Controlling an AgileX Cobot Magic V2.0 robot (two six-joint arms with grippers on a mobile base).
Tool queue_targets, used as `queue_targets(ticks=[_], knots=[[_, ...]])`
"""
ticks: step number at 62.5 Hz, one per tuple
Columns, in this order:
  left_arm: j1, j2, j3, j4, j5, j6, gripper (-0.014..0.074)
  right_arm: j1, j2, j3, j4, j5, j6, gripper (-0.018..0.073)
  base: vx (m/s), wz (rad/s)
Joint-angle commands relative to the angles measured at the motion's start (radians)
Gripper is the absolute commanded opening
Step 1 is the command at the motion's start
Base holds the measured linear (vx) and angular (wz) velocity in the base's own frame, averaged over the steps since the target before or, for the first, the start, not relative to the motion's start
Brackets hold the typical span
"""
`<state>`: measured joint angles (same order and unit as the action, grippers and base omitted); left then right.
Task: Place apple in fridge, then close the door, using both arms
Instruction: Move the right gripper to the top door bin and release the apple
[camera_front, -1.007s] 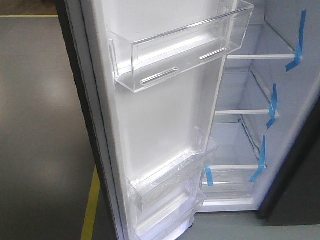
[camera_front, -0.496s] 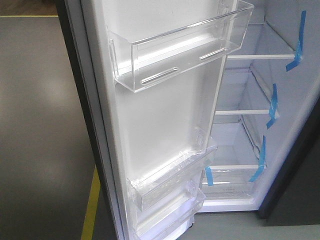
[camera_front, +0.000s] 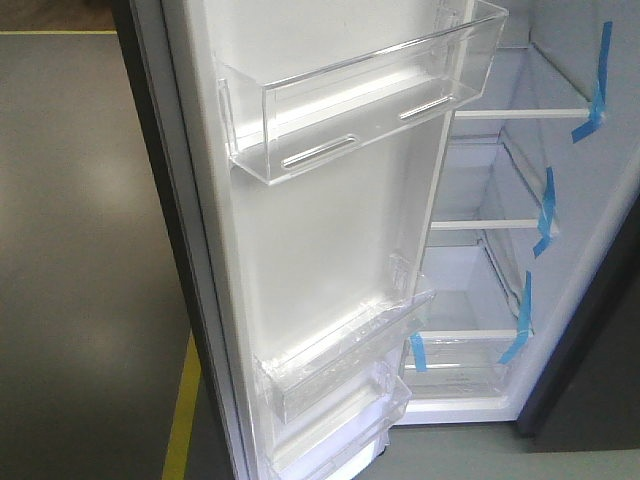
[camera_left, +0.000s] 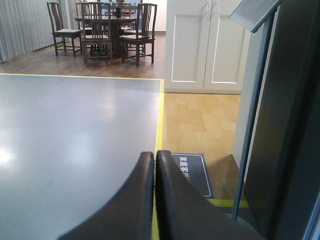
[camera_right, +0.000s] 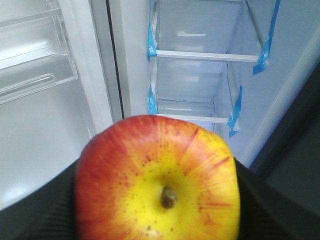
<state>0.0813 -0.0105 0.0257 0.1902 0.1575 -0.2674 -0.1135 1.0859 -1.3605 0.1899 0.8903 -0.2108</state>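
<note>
In the right wrist view the red apple (camera_right: 150, 160), yellow around its stem, fills the lower frame, and my right gripper (camera_right: 157, 205) is shut on it, with black fingers (camera_right: 45, 212) showing on both sides. Beyond it stands the open fridge (camera_right: 200, 85), white inside, with glass shelves (camera_right: 205, 55) marked by blue tape. The door (camera_front: 320, 250) stands wide open, its white lining and clear bins (camera_front: 360, 100) facing the front camera. My left gripper (camera_left: 154, 156) is shut with nothing in it, low beside the door's dark outer face (camera_left: 292, 130). Neither gripper shows in the front view.
Grey floor (camera_left: 75, 130) with a yellow line (camera_left: 160, 120) spreads left of the door. A dark floor sign (camera_left: 192, 172) lies on the wooden floor. White cabinets (camera_left: 205, 45) and a dining table with chairs (camera_left: 107, 30) stand far back.
</note>
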Motion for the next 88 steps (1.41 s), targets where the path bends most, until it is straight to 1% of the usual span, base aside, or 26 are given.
queue_targets(ticks=[1, 45, 52, 58, 61, 63, 66, 68, 69, 71, 72, 73, 79, 83, 86, 88], knots=[[-0.002, -0.015, 0.029, -0.002, -0.068, -0.004, -0.0006, -0.002, -0.020, -0.030, 0.010, -0.075, -0.008, 0.0023, 0.00, 0.00], [-0.002, -0.015, 0.029, -0.002, -0.068, -0.004, -0.0006, -0.002, -0.020, -0.030, 0.011, -0.075, -0.008, 0.0023, 0.00, 0.00], [-0.002, -0.015, 0.029, -0.002, -0.068, -0.004, -0.0006, -0.002, -0.020, -0.030, 0.026, -0.076, -0.008, 0.0023, 0.00, 0.00], [-0.002, -0.015, 0.029, -0.002, -0.068, -0.004, -0.0006, -0.002, -0.020, -0.030, 0.074, -0.114, -0.007, 0.0023, 0.00, 0.00], [-0.002, -0.015, 0.029, -0.002, -0.068, -0.004, -0.0006, -0.002, -0.020, -0.030, 0.139, -0.157, -0.010, 0.0023, 0.00, 0.00], [-0.002, -0.015, 0.029, -0.002, -0.068, -0.004, -0.0006, -0.002, -0.020, -0.030, 0.199, -0.196, -0.027, 0.0023, 0.00, 0.00], [-0.002, -0.015, 0.029, -0.002, -0.068, -0.004, -0.0006, -0.002, -0.020, -0.030, 0.321, -0.251, -0.083, 0.0023, 0.00, 0.00], [-0.002, -0.015, 0.029, -0.002, -0.068, -0.004, -0.0006, -0.002, -0.020, -0.032, 0.392, -0.279, -0.146, 0.0023, 0.00, 0.00], [-0.002, -0.015, 0.029, -0.002, -0.068, -0.004, -0.0006, -0.002, -0.020, -0.033, 0.450, -0.297, -0.191, 0.0023, 0.00, 0.00], [-0.002, -0.015, 0.029, -0.002, -0.068, -0.004, -0.0006, -0.002, -0.015, -0.037, 0.530, -0.316, -0.260, 0.0023, 0.00, 0.00], [-0.002, -0.015, 0.029, -0.002, -0.068, -0.004, -0.0006, -0.002, -0.012, -0.043, 0.592, -0.319, -0.315, 0.0023, 0.00, 0.00], [-0.002, -0.015, 0.029, -0.002, -0.068, -0.004, -0.0006, -0.002, -0.006, -0.047, 0.634, -0.319, -0.354, 0.0023, 0.00, 0.00], [-0.002, -0.015, 0.029, -0.002, -0.068, -0.004, -0.0006, -0.002, 0.043, -0.102, 0.910, -0.257, -0.611, 0.0023, 0.00, 0.00], [-0.002, -0.015, 0.029, -0.002, -0.068, -0.004, -0.0006, -0.002, 0.102, -0.154, 1.074, -0.172, -0.751, 0.0023, 0.00, 0.00], [-0.002, -0.015, 0.029, -0.002, -0.068, -0.004, -0.0006, -0.002, 0.151, -0.194, 1.155, -0.115, -0.816, 0.0023, 0.00, 0.00], [-0.002, -0.015, 0.029, -0.002, -0.068, -0.004, -0.0006, -0.002, 0.187, -0.223, 1.188, -0.085, -0.841, 0.0023, 0.00, 0.00]])
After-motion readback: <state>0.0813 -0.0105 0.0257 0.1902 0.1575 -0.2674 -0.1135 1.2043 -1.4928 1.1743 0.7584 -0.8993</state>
